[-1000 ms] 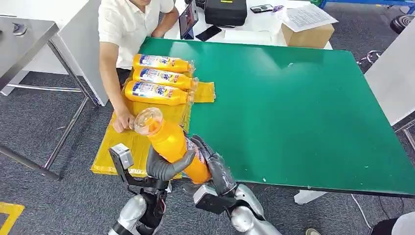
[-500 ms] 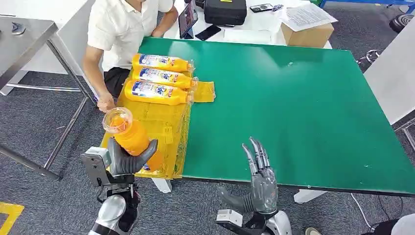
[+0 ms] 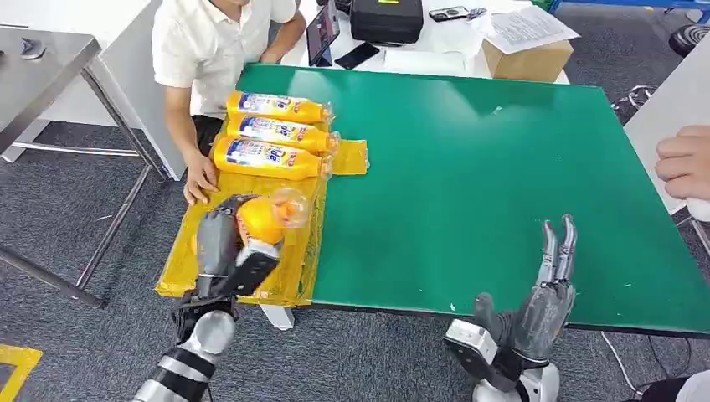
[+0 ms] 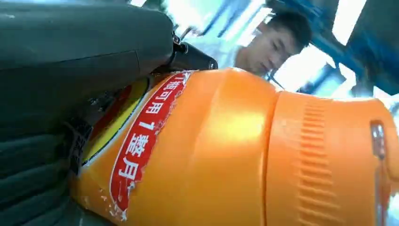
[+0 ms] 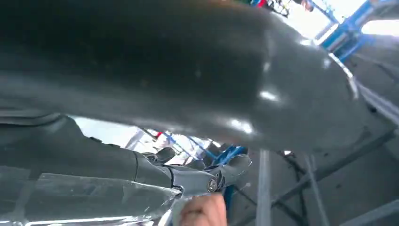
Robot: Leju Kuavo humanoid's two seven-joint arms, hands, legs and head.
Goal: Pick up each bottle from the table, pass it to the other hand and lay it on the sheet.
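My left hand (image 3: pixel 219 243) grips an orange bottle (image 3: pixel 266 216) low over the yellow sheet (image 3: pixel 251 260) at the green table's left end, the bottle tipped with its clear cap toward the table's middle. Up close the left wrist view has that orange bottle (image 4: pixel 244 155) with a red and white label beside my grey thumb (image 4: pixel 70 56). Three more orange bottles (image 3: pixel 270 134) lie side by side on the sheet's far part. My right hand (image 3: pixel 546 293) stands open at the table's near edge, fingers pointing up, holding nothing; its dark fingers (image 5: pixel 197 176) appear in the right wrist view.
A person in a white shirt (image 3: pixel 209 42) sits at the table's left corner, one hand (image 3: pixel 199 182) resting on the sheet's edge. Another person's hand (image 3: pixel 685 163) reaches in from the right. A black case (image 3: pixel 385 18), phone and cardboard box (image 3: pixel 527 57) lie beyond the green table (image 3: pixel 502 167).
My left hand has swung the bottle from upright down toward the sheet and tipped it over. My right hand let go earlier and has moved right along the near edge. A person's hand appeared at right.
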